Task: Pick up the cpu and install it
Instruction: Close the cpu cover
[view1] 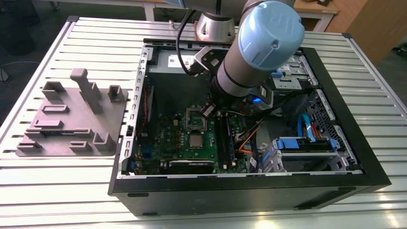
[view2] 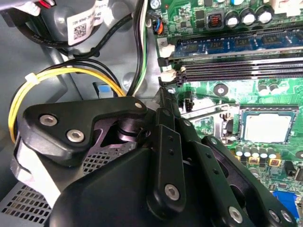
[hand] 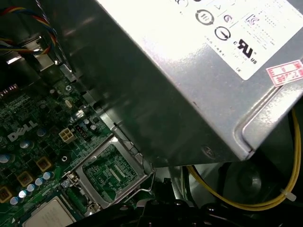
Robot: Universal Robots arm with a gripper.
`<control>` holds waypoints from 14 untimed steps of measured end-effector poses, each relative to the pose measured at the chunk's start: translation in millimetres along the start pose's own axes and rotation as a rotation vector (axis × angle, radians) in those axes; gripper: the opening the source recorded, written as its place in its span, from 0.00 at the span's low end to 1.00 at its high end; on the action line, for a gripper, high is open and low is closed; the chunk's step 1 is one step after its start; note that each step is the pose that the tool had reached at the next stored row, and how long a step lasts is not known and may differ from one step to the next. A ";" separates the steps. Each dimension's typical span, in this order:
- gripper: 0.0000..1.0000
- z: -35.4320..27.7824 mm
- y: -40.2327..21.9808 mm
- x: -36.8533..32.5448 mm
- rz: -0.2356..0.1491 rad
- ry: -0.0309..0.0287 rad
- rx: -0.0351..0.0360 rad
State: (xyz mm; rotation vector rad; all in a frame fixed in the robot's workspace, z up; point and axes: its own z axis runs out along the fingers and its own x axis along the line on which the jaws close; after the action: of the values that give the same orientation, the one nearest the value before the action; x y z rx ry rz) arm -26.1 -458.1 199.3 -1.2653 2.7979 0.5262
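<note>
A: Surface (view1: 57, 191): pale metal, ribbed slats running across it, bright glare along the slats.
B: Beyond its far edge, orange-brown wooden furniture (view1: 372, 24). Dark floor (view1: 19, 62) off the exterior view's left side.

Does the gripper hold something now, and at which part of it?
It cannot be told. The gripper is apart from the cpu, which lies flat on the green motherboard.

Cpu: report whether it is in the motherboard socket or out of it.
In. The cpu lies flat in its socket on the green motherboard, and the socket's metal frame is swung open beside it.
</note>
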 end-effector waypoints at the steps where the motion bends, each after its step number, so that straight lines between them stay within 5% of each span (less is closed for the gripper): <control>1: 0.11 0.0 0.3 0.2 0.000 0.0001 -0.0001; 7: 0.11 -0.8 1.7 0.9 0.001 0.0025 0.0008; 14: 0.11 -5.3 3.9 0.7 0.004 0.0202 0.0158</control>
State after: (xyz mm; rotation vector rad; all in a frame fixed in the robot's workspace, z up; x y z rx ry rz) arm -28.9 -457.8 205.4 -1.2701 2.8155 0.4932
